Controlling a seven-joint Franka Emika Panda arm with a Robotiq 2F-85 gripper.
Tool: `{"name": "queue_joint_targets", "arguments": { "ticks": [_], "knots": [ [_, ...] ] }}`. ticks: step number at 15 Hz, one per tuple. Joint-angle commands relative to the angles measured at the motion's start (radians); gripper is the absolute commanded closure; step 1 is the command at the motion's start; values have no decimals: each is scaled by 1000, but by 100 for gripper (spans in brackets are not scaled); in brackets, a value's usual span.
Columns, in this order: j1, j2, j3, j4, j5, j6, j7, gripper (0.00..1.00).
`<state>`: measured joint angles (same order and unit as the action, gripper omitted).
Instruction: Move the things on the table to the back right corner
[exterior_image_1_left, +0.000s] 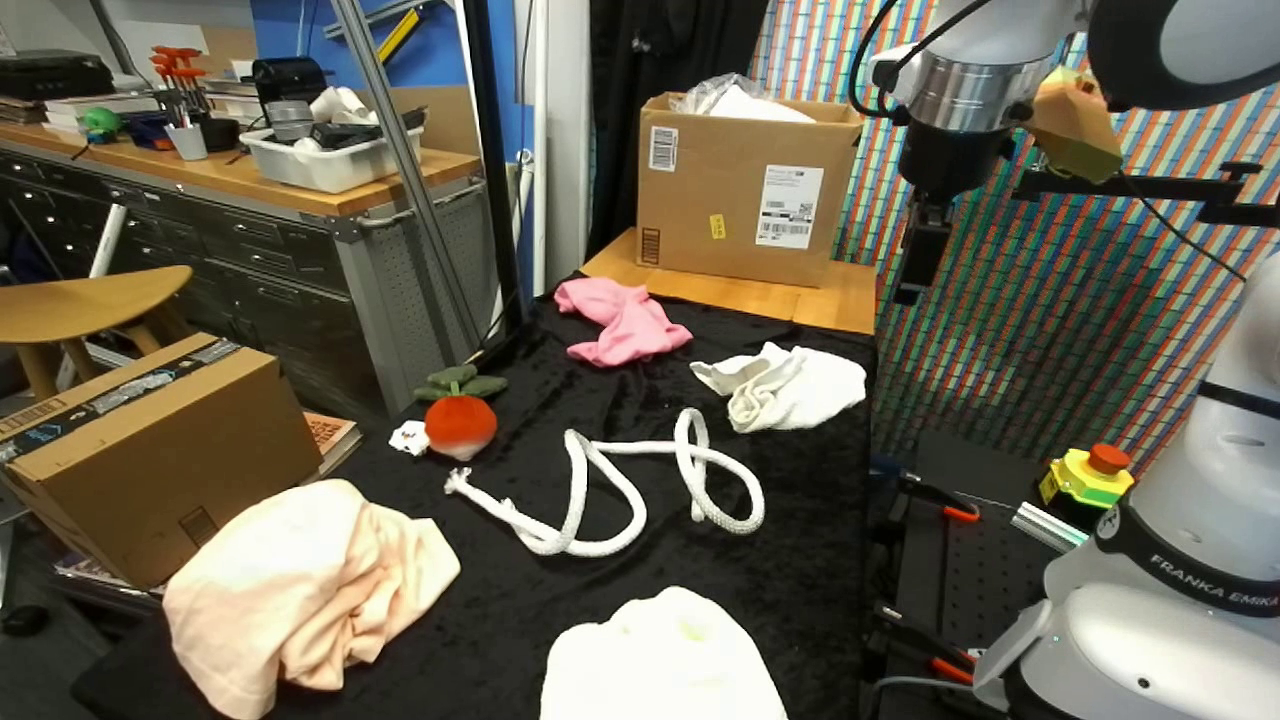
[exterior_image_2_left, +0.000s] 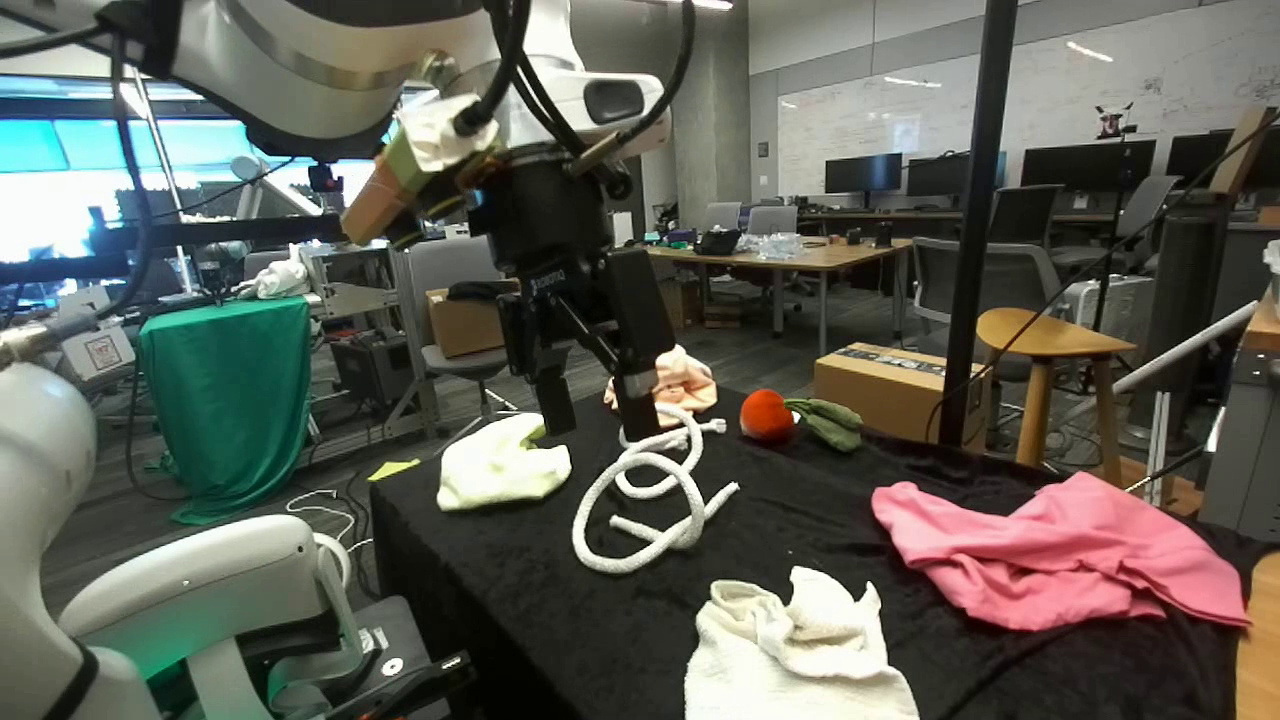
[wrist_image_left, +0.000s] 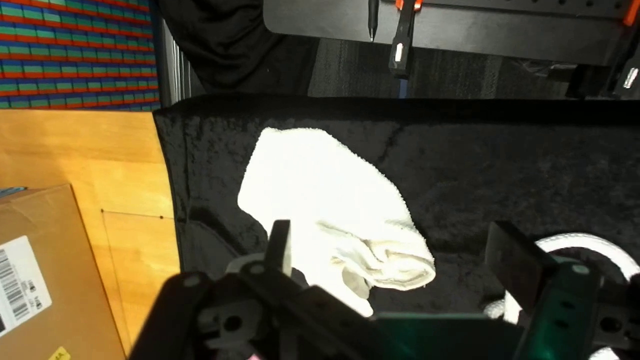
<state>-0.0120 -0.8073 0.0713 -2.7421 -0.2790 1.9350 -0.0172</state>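
Note:
My gripper (wrist_image_left: 397, 250) is open and empty in the wrist view. It hangs above the table, clear of everything, in both exterior views (exterior_image_1_left: 920, 270) (exterior_image_2_left: 597, 410). A white cloth (wrist_image_left: 320, 185) lies below it on the black table (wrist_image_left: 475, 175), close to the wooden strip; it also shows in both exterior views (exterior_image_1_left: 805, 390) (exterior_image_2_left: 800, 660). The pink cloth (exterior_image_1_left: 625, 325) lies beside it. The white rope (exterior_image_1_left: 575, 547) lies looped mid-table. The red round object (exterior_image_1_left: 460, 425) with green leaves, the peach cloth (exterior_image_1_left: 300, 590) and another white cloth (exterior_image_1_left: 660, 665) lie farther from the strip.
A cardboard box (exterior_image_1_left: 740, 190) stands on the wooden strip (exterior_image_1_left: 855, 295) at the table's end. Another cardboard box (exterior_image_1_left: 170, 450) stands beside the table. A dark pole (exterior_image_2_left: 975, 220) rises at the table's edge. Clamps (wrist_image_left: 402, 45) sit along the robot's base plate.

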Motion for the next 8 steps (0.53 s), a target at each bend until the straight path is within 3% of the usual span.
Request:
{"name": "queue_joint_targets", "arguments": {
  "ticks": [1, 8],
  "knots": [
    [46, 104, 41, 61, 46, 30, 72, 0],
    [90, 267, 131, 131, 171, 124, 289, 0]
  ]
}}
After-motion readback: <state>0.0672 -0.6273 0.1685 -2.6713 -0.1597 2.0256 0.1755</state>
